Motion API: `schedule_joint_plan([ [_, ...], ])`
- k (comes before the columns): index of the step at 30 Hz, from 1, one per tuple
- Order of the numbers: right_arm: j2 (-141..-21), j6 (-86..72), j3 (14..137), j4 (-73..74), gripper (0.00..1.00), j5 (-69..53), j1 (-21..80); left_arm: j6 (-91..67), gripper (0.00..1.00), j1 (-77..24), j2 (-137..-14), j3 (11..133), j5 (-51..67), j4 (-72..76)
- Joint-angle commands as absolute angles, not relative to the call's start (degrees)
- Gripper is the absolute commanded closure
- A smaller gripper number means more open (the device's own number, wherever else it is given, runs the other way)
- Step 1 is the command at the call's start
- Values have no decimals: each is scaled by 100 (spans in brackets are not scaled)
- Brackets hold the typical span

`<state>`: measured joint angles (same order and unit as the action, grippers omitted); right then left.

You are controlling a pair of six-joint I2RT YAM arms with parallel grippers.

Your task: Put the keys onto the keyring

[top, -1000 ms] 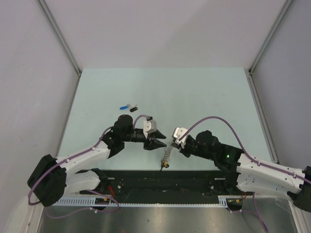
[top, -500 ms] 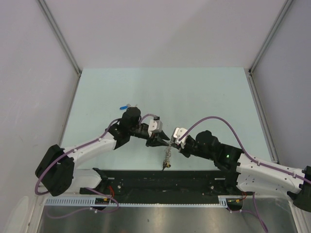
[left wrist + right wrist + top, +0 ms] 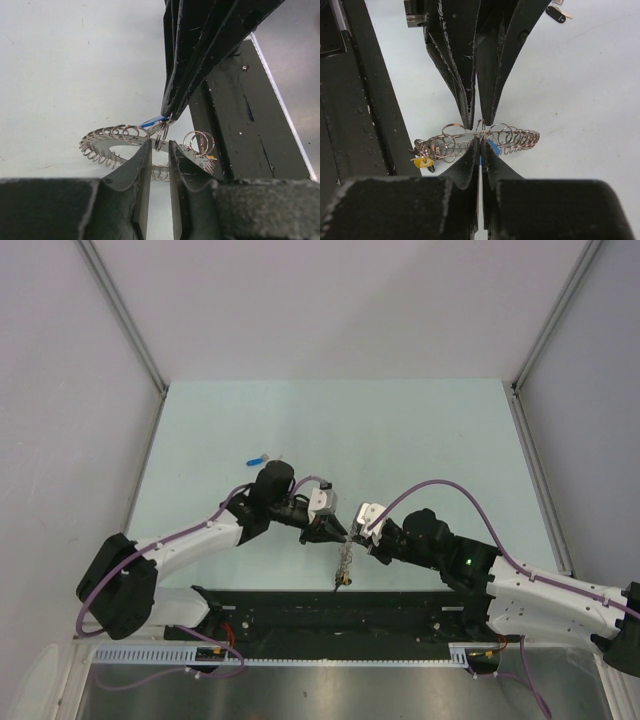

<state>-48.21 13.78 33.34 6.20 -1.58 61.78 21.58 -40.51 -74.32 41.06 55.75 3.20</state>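
So, keyring: a large flat silver-grey metal keyring [image 3: 102,141] with a wide central hole and a fringe of small wire loops, held tilted well above the pale green table [image 3: 60,60].
Right gripper: the right gripper [image 3: 167,111] reaches down onto the keyring's rim, its black jaws pressed fully together on it.
Left gripper: the left gripper [image 3: 160,147] meets the keyring from the opposite side. Its jaws are only narrowly apart, straddling one upright wire loop [image 3: 161,136]; I can't tell whether the pads touch it.
Keys at the keyring: a tiny blue-headed key [image 3: 152,121] sits right at the pinch, and whether it is threaded on I can't tell. A yellow-headed key [image 3: 424,161] hangs at the keyring's end nearest the arm bases.
Loose keys: a black-headed key [image 3: 555,13] and a second blue key [image 3: 260,458] lie on the table, well apart from the keyring, beyond the left arm.
Handling: the keyring looks light and stiff in its flat band, but smooth metal will likely slip or swivel in a pinch, and the loops are probably springy and easily bent.
Best hold: the flat band between loops, I'd judge, and each key by its plastic head.
Surfaces: shiny wire, matte scuffed fingers, smooth table.
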Motion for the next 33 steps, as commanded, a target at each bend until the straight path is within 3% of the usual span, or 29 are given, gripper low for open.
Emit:
schedule_joint_plan([
  [1,-4825,1415,3568,422,100,-211,6196,2303,78,-4104,-7444,4351,5722,334],
  [9,-4825,1371,3577,466,100,-202,6196,1978,90,-4113,-7357,4245,5739,685],
  [12,-4816,1371,3577,483,100,-176,6196,1750,100,-4131,-7330,4149,5722,931],
  [33,-4737,1090,3419,405,100,229,6372,-1203,100,-4131,-5950,2461,3894,4340],
])
